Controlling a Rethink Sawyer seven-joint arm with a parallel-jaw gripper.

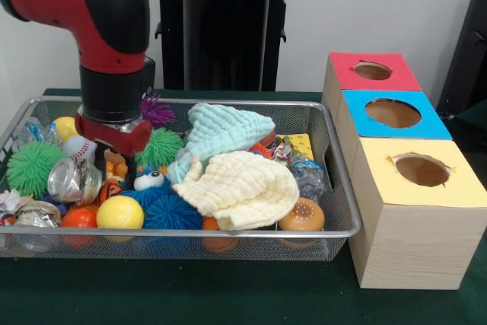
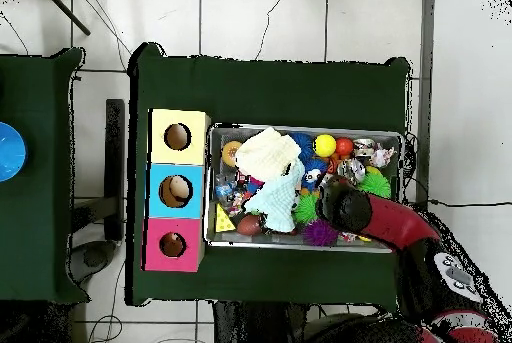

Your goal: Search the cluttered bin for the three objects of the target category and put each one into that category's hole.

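- The arm's end effector (image 1: 114, 159) is sunk among the toys at one end of the wire mesh bin (image 1: 228, 232). It is spread, but the clutter hides its tips, so I cannot tell whether it is gripping anything.
- Which category is wanted is not shown. Candidates near it are a purple spiky ball (image 1: 157, 110), a green spiky ball (image 1: 160, 147), a baseball (image 1: 78, 147) and a yellow ball (image 1: 119, 212).
- Two cloths, mint (image 1: 221, 133) and cream (image 1: 242, 186), lie heaped over the bin's middle, likely covering more toys.
- The sorting box (image 1: 415, 260) stands just beside the bin's other end, with a red hole (image 1: 373, 71), blue hole (image 1: 393, 113) and yellow hole (image 1: 421, 170) facing up.
- The bin's walls hem in sideways moves, so anything carried must lift over the rim. The green table (image 1: 228, 294) around is bare.
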